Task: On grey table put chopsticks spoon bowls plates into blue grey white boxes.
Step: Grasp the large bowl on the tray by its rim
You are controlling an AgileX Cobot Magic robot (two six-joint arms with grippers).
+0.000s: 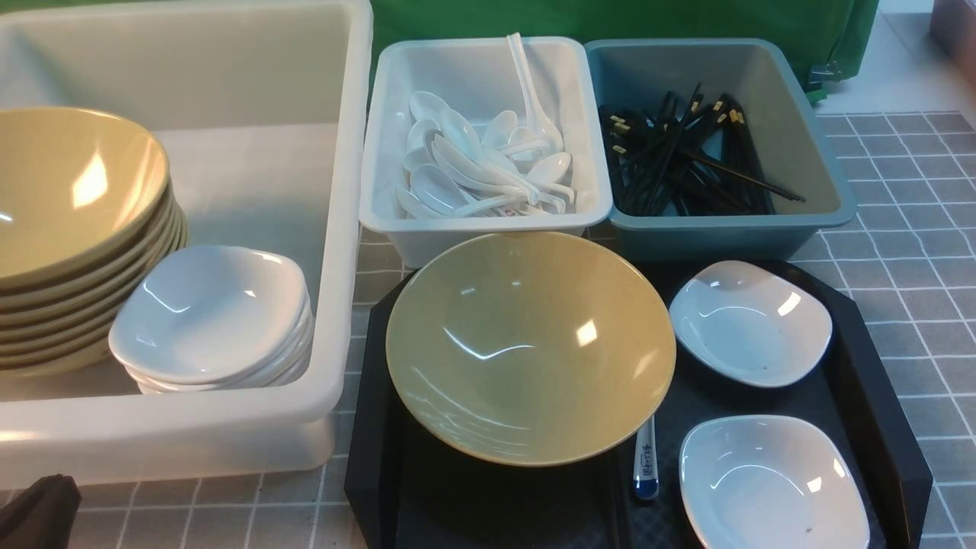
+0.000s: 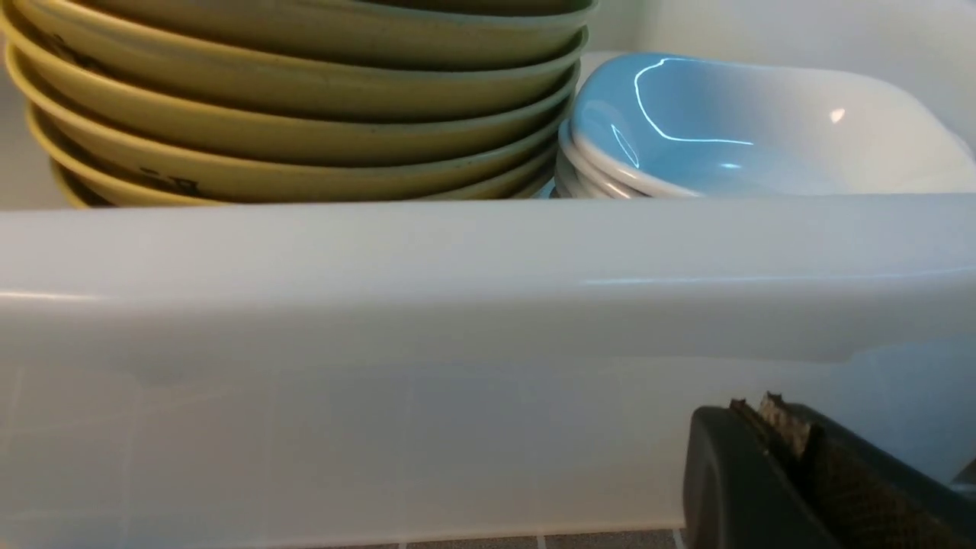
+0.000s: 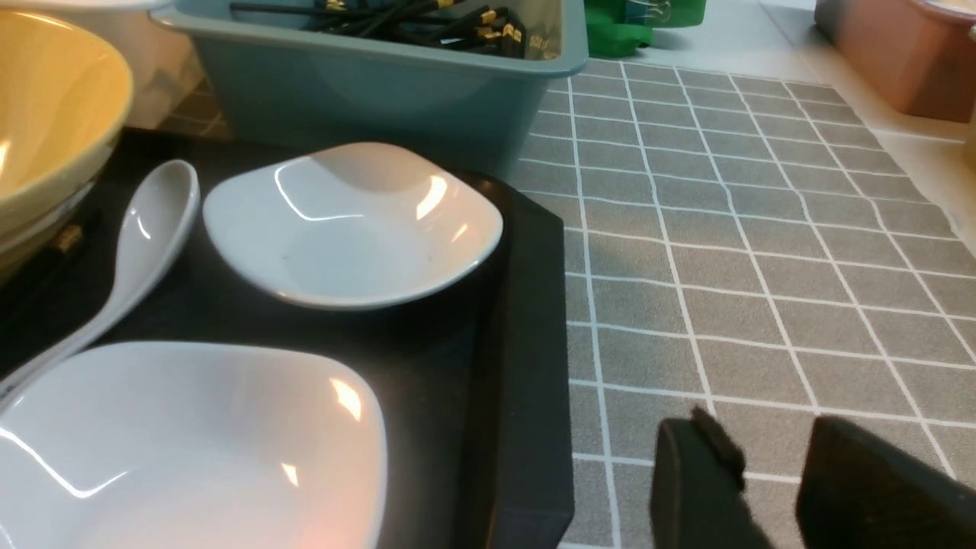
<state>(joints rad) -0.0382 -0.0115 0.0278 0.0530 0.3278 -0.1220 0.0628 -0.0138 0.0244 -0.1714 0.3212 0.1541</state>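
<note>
On the black tray sit a tan bowl and two white plates. A spoon lies between them, its blue-tipped handle poking from under the bowl. A chopstick's gold band shows under the bowl. The off-white tub holds stacked bowls and plates. Spoons fill the white bin, and chopsticks the blue-grey bin. My left gripper is shut and empty before the tub's wall. My right gripper is open over the grey table, beside the tray.
A green cloth hangs behind the bins. A pinkish container stands beyond the table's far right edge. Part of my left arm shows dark at the front left corner.
</note>
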